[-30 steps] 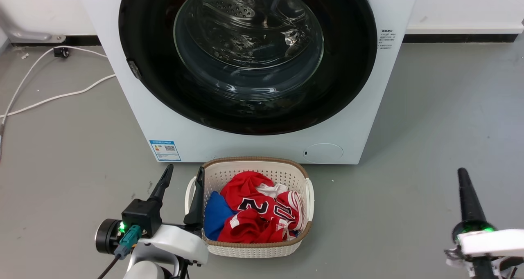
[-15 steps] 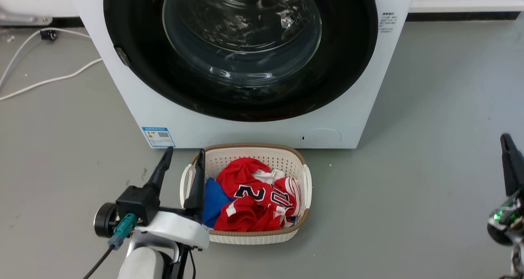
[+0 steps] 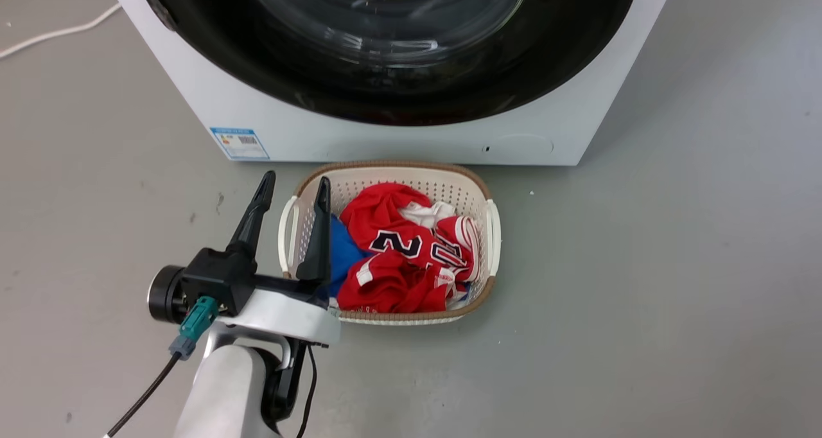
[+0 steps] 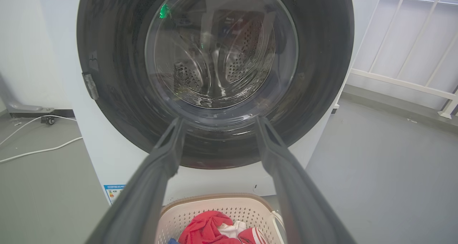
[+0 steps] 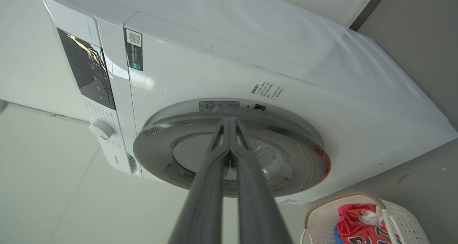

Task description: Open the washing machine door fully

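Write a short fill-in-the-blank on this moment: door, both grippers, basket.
1. The washing machine door is ___.
2. The left gripper has its jaws ___.
3. The right gripper has its jaws ___.
4. In the laundry basket, beside the red jersey, lies a ___ cloth.

Missing words: closed; open; shut; blue.
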`<state>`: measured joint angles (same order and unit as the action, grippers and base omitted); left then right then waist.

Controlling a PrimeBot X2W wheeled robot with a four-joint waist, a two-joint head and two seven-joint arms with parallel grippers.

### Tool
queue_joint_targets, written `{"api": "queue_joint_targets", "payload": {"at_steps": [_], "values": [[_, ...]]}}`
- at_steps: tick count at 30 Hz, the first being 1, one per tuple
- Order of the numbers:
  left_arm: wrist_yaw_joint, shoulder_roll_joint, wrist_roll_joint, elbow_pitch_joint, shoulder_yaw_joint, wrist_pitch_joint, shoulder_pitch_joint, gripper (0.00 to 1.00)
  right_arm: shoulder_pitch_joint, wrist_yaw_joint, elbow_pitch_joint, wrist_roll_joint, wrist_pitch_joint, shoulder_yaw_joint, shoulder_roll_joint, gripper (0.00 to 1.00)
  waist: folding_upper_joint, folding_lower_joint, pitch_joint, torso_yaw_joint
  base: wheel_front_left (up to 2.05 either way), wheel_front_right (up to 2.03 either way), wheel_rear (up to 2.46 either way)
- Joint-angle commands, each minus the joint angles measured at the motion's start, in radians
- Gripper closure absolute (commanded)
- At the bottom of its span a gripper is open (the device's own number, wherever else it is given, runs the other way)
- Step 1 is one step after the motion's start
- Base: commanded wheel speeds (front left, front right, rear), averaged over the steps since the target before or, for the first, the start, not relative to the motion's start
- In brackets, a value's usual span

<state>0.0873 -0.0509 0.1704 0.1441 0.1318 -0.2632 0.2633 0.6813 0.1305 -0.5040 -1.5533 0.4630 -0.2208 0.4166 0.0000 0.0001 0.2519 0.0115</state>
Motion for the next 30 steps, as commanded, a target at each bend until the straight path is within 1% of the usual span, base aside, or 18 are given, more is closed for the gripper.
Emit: {"api": "queue_joint_targets", "payload": {"at_steps": [1,5,7,10,15,19,24,30], "values": [[-0.004,0.001,0.002,-0.007,0.005,-0.002,0.016,0.00,0.040,0.000,-0.017,0.009,0.016,0.013,0.007,1.00,0.0000,-0.0001,0.031,0.011,0.00,0.00,0.00],[-0.008,0.001,0.008,-0.017,0.025,-0.002,0.044,0.00,0.196,0.000,-0.108,0.045,0.094,0.069,0.053,1.00,0.0000,-0.0001,0.071,0.027,0.00,0.00,0.00],[-0.010,0.001,0.010,-0.023,0.036,-0.002,0.059,0.00,0.275,0.000,-0.148,0.088,0.120,0.103,0.073,1.00,0.0000,-0.0001,0.090,0.036,0.00,0.00,0.00],[-0.014,0.001,0.010,-0.034,0.046,-0.002,0.074,0.00,0.388,0.000,-0.209,0.134,0.169,0.145,0.074,1.00,0.0000,-0.0001,0.116,0.045,0.00,0.00,0.00],[-0.021,0.001,0.010,-0.053,0.059,-0.002,0.097,0.00,0.549,0.000,-0.292,0.214,0.227,0.200,0.048,1.00,0.0000,-0.0001,0.164,0.057,0.00,0.00,0.00],[-0.026,0.001,0.019,-0.055,0.071,-0.002,0.115,0.00,0.642,0.000,-0.342,0.268,0.259,0.225,0.027,1.00,0.0000,-0.0001,0.194,0.071,0.00,0.00,0.00],[-0.037,0.001,0.033,-0.054,0.085,-0.002,0.133,0.00,0.702,0.000,-0.383,0.329,0.261,0.240,-0.001,1.00,0.0000,-0.0001,0.212,0.085,0.00,0.00,0.00],[-0.047,0.001,0.040,-0.060,0.099,-0.002,0.143,0.00,0.741,0.000,-0.412,0.370,0.265,0.242,-0.030,1.00,0.0000,-0.0001,0.236,0.095,0.00,0.00,0.00]]}}
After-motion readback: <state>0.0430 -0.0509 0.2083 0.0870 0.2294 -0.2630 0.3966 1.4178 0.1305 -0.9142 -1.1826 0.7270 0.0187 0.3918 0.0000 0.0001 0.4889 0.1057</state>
